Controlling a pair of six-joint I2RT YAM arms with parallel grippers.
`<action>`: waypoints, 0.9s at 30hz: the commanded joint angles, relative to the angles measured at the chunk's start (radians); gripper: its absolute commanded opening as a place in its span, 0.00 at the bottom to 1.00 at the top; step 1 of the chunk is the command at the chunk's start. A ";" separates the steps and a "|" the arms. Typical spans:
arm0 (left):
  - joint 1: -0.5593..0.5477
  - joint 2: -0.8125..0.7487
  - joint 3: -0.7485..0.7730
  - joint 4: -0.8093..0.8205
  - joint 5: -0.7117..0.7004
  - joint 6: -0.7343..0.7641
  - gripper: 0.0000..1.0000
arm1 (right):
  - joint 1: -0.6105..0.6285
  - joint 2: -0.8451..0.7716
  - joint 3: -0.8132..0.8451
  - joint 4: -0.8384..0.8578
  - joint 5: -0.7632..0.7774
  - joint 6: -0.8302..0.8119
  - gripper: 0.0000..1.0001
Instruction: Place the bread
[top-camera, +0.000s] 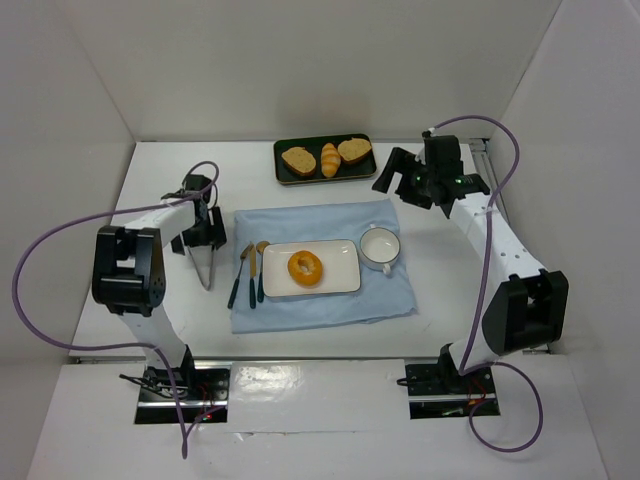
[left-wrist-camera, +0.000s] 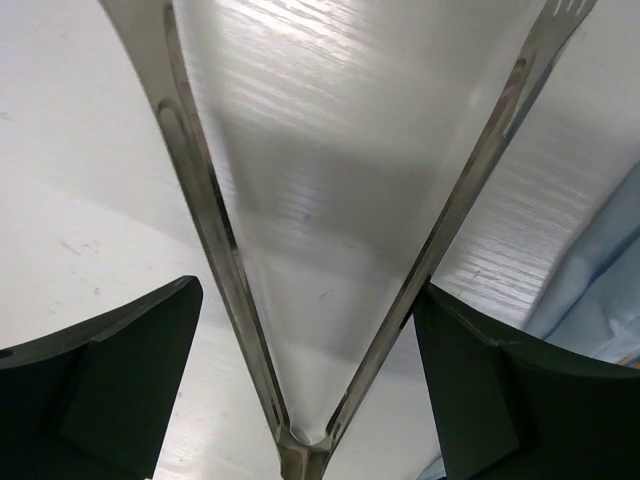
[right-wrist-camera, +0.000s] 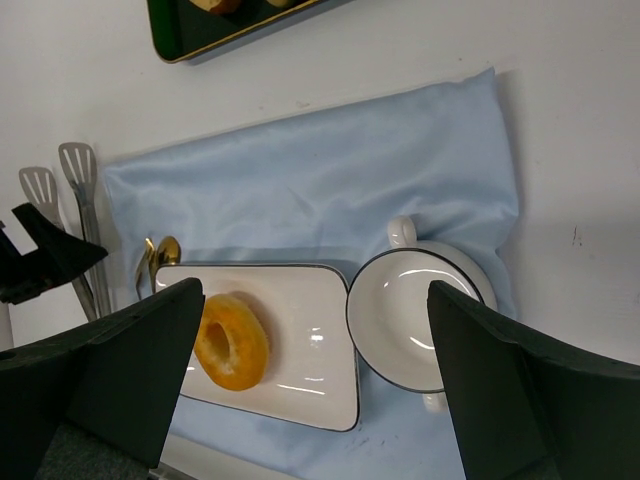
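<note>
**Bread on the plate: now we get the left arm clear**

Nearest us, the left gripper (left-wrist-camera: 308, 300) hangs low over the tongs (left-wrist-camera: 300, 455), which lie flat on the table (top-camera: 450, 300) just beside the blue cloth (top-camera: 320, 220). Its fingers are spread, one on each side of the two steel arms, and we see no pinch on them.

Next along, the bread (top-camera: 305, 267) lies flat on the white plate (top-camera: 340, 255), left of its middle and inside the rim. The cutlery (top-camera: 250, 275) lies just beside the plate and the cup (top-camera: 380, 246) stands at its right end. We judge the placing as good as done, so the step in hand is getting the left arm clear. To do it well we would rise straight up with the fingers wide. That way neither finger catches a steel arm and drags the tongs into the cutlery.

Farther back, the right gripper (right-wrist-camera: 315, 300) hovers with its fingers spread and nothing between them. It is near the dark tray (top-camera: 350, 170) of toast (top-camera: 298, 160), and we would leave it there.
</note>
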 joint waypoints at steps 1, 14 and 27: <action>0.006 -0.085 0.046 -0.036 -0.085 -0.009 1.00 | -0.001 0.005 0.044 0.043 -0.012 -0.003 1.00; -0.070 -0.461 0.136 -0.100 -0.018 -0.101 1.00 | 0.028 -0.006 0.035 0.034 0.030 0.006 1.00; -0.340 -0.852 -0.043 -0.059 0.212 -0.296 1.00 | 0.160 -0.050 0.049 -0.061 0.238 0.047 1.00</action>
